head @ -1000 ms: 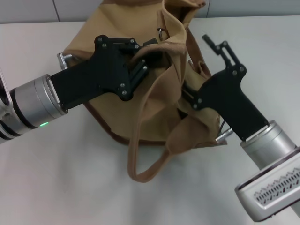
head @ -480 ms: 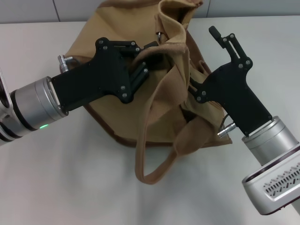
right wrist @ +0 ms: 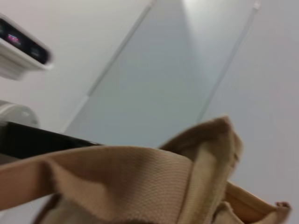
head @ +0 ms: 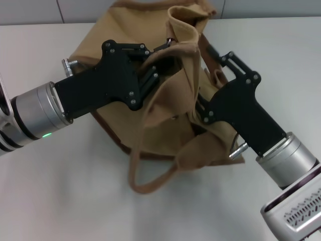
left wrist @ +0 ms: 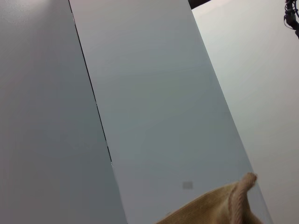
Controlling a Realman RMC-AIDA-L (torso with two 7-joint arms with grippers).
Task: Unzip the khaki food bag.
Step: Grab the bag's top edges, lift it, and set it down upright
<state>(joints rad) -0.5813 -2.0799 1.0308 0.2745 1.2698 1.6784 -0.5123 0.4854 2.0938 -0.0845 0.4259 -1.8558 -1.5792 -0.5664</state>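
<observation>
Nearest you, one strap handle (head: 150,175) of the khaki food bag (head: 170,118) lies as a loose loop on the white table (head: 60,201), trailing toward the near edge.

Behind that loop, the bag sits mid-table, slumped and creased, its darker brown edging (head: 118,145) visible along the near-left bottom.

Your right gripper (head: 213,63) comes in from the near right and lies against the bag's right side. Its fingers reach toward the far side beside a raised fold of canvas. They stand wide open and hold nothing.

Your left gripper (head: 163,52) enters from the left and presses into the bag's upper left. Its tips are buried under the canvas near the top opening, nearly closed and most likely gripping it.

Just beyond them, a small metal zipper pull (head: 170,40) shows on the bag's top. The second strap handle (head: 188,22) stands up at the far end.
</observation>
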